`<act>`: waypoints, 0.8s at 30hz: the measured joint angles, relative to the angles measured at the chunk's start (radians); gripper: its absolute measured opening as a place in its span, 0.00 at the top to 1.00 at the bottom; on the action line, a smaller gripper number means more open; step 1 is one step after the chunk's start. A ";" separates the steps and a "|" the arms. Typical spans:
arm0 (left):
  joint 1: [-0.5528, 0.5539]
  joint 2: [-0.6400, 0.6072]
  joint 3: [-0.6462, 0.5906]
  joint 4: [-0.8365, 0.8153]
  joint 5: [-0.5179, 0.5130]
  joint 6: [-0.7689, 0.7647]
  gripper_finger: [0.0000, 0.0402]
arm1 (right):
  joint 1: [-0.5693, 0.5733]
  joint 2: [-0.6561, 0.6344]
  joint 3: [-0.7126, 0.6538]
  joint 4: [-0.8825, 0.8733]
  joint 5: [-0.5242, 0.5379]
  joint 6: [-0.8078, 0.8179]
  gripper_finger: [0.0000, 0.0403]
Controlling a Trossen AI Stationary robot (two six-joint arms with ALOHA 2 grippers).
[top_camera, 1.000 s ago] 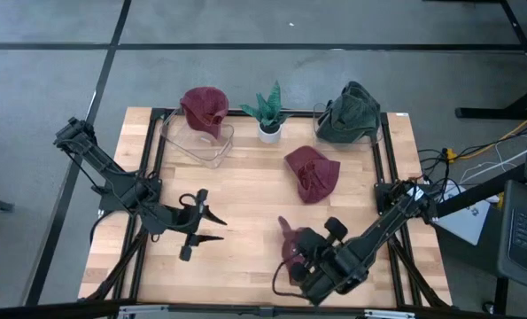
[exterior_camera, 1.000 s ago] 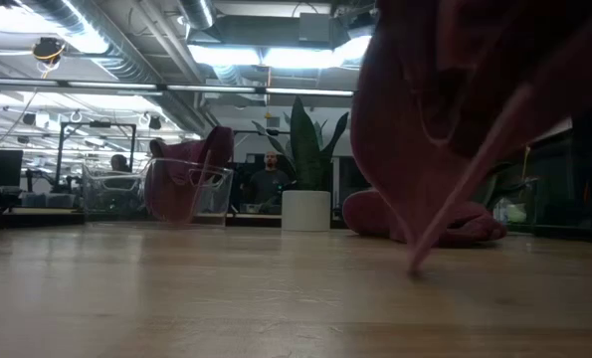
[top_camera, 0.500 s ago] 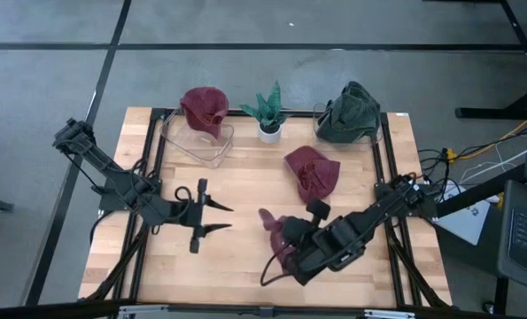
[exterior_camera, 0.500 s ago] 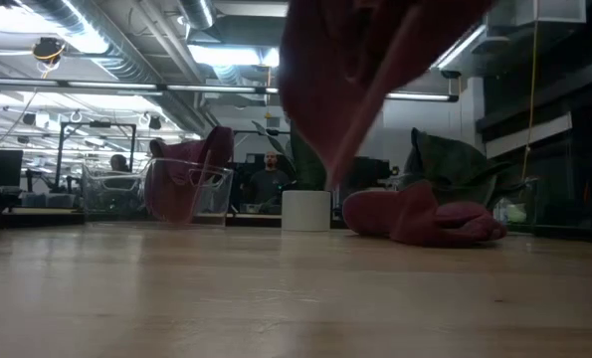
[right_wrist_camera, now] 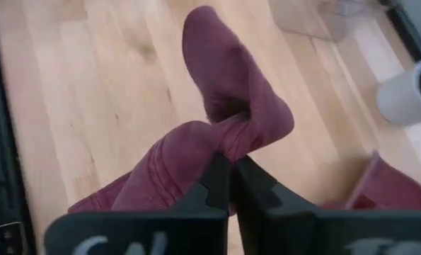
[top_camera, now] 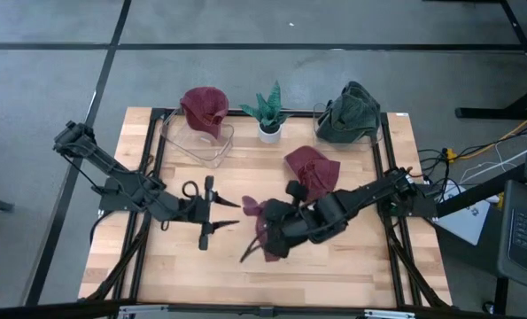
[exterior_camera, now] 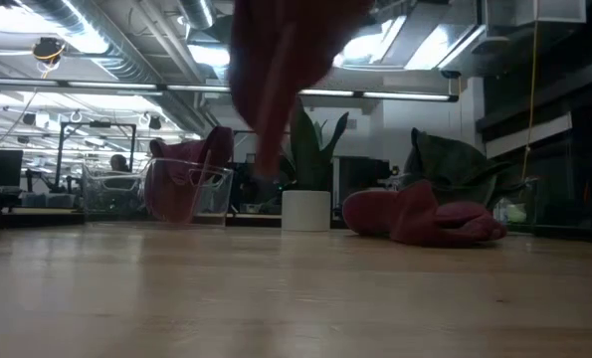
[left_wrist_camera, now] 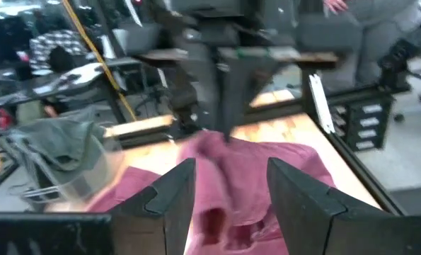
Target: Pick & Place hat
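1. Right gripper (top_camera: 276, 232): fingers pressed together, pinching a maroon hat (top_camera: 265, 229) and holding it above the table's middle.
2. Left gripper (top_camera: 217, 217): fingers spread, just beside the hat; the hat lies straight ahead of them.
3. Hat: limp, crumpled knit, hanging long-ways down from the pinch.

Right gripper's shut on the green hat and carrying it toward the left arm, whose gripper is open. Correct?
Not quite: the hat in the right gripper is maroon, not green, as the right wrist view shows. The green hat sits in the bin at the table's far right corner. The rest holds: the left gripper is open.
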 joint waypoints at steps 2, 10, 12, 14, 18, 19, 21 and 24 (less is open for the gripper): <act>-0.001 0.025 0.000 -0.001 0.014 -0.001 0.58 | -0.018 0.000 0.000 0.037 -0.019 -0.036 0.99; -0.001 0.092 0.000 0.036 -0.023 -0.019 0.58 | -0.044 0.000 0.000 0.130 -0.067 -0.130 0.99; -0.001 0.095 0.000 0.043 -0.053 -0.018 0.58 | -0.044 0.000 0.000 0.130 -0.072 -0.132 0.99; -0.001 0.095 0.000 0.043 -0.088 -0.018 0.58 | -0.043 0.000 0.000 0.128 -0.081 -0.130 0.99; -0.001 0.087 0.000 0.048 -0.103 -0.003 0.58 | -0.035 0.000 0.000 0.129 -0.083 -0.129 0.99; -0.001 0.087 0.000 0.048 -0.102 -0.002 0.58 | -0.034 0.000 0.000 0.129 -0.086 -0.128 0.99; -0.001 0.088 0.000 0.045 -0.100 -0.006 0.58 | -0.032 0.000 0.000 0.129 -0.092 -0.127 0.99; 0.004 0.096 0.000 0.045 -0.098 -0.012 0.58 | -0.028 0.000 0.000 0.137 -0.092 -0.129 0.99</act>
